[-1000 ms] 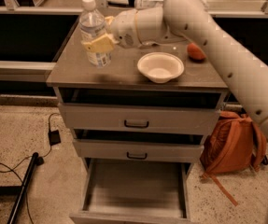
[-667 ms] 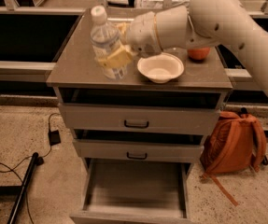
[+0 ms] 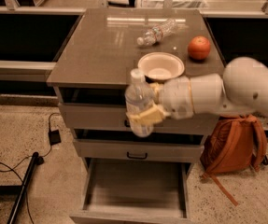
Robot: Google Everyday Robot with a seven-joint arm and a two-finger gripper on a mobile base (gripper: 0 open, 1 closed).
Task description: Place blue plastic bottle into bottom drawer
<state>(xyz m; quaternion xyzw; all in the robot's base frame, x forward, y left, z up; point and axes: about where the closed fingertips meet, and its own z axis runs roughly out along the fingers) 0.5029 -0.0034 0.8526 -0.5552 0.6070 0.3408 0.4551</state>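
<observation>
The blue plastic bottle (image 3: 138,101) is clear with a white cap and stands upright in the air in front of the cabinet's top drawer. My gripper (image 3: 151,108) is shut on the bottle, its pale fingers (image 3: 145,116) wrapped around the lower body. My white arm (image 3: 217,97) reaches in from the right. The bottom drawer (image 3: 136,185) is pulled open below, a plain grey box, directly under the bottle and well below it.
On the cabinet top (image 3: 101,45) lie a white bowl (image 3: 160,66), an orange (image 3: 199,47) and a small clear bottle (image 3: 157,32) on its side. Two upper drawers (image 3: 138,149) are shut. An orange backpack (image 3: 234,146) stands at the right; cables (image 3: 12,162) lie at the left.
My gripper has carried the bottle off the cabinet top, forward past the front edge and down, to in front of the upper drawers.
</observation>
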